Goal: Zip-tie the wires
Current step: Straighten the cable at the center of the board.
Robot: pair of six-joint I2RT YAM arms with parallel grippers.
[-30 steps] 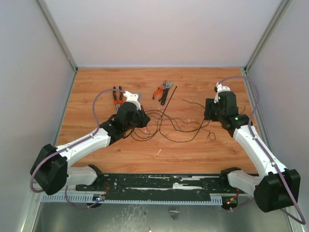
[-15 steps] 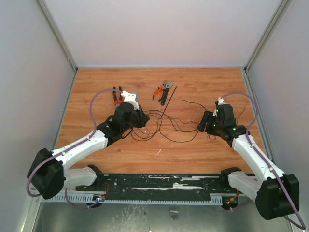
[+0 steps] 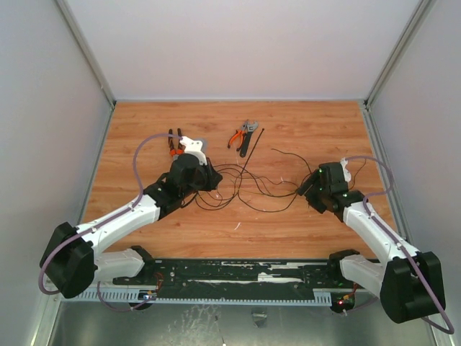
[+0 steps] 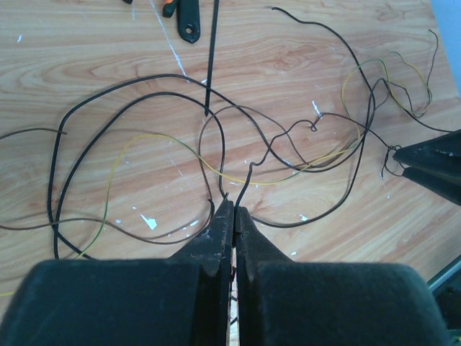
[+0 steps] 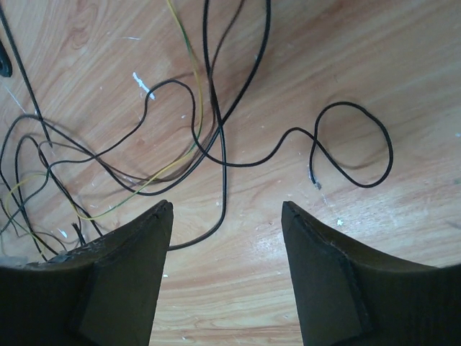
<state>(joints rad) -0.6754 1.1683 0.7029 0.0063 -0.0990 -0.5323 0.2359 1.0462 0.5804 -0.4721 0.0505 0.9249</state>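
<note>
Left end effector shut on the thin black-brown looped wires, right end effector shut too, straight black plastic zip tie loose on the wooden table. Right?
No: the right end effector is open, fingers wide apart above the thin black-brown looped wires, per the right wrist view. Rest holds: left end effector shut on the wires, straight black plastic zip tie loose on the wooden table.

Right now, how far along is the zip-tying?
Done: nothing bundled; the wires sprawl in loose loops. In hand: the left gripper is shut on strands, the right gripper open over their right end. Left: the zip tie lies untouched near the orange-handled pliers; gathering, wrapping and cinching.
</note>
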